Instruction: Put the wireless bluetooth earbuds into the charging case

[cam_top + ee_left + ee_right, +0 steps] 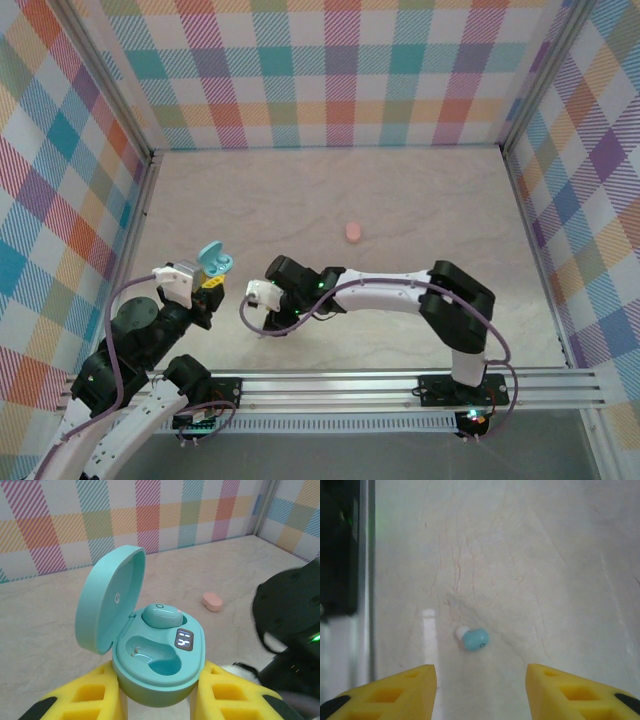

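Earbud pickup under the right gripper (480,680), case held ready.
Left gripper (158,680) is clamped on the blue charging case (197,652), with the lid (110,600) tipped back so the pockets face up. One blue earbud (161,616) sits seated and the near pocket (152,657) is empty (probably meant for the next one). Right jaws stand apart, still above and short of a loose earbud (475,639) on the table (545,555) without touching it, not yet placed for a pinch.

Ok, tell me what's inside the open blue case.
One blue earbud sits at the back of the case; the front socket is empty. The left gripper holds the case's base.
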